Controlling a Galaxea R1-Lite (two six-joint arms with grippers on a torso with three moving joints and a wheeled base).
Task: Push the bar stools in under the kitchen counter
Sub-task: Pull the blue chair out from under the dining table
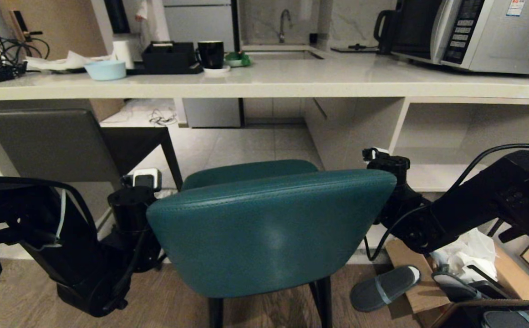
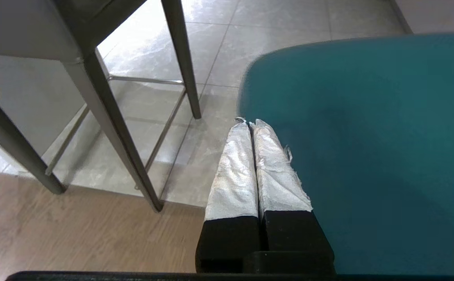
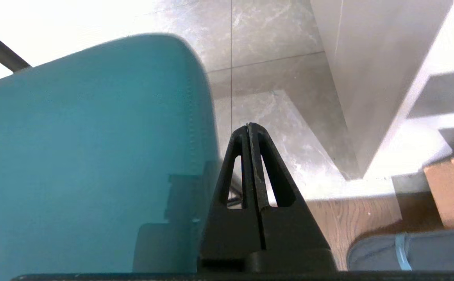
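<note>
The dark grey-brown, square-backed stool [image 1: 55,146] already sits tucked under the pale speckled stone kitchen counter [image 1: 264,84], while the teal leather stool with its curved backrest [image 1: 269,228] stands short of it between the left gripper [image 2: 249,124] and right gripper [image 3: 249,127], both closed on nothing, so its push remains.

Pale glossy floor tiles [image 1: 246,146] meet wood-look flooring [image 1: 27,296], with a steel sink faucet [image 1: 283,20] against the marbled back wall.

text: none legible | microwave [image 1: 474,32] sticker and keypad: too small to read
</note>
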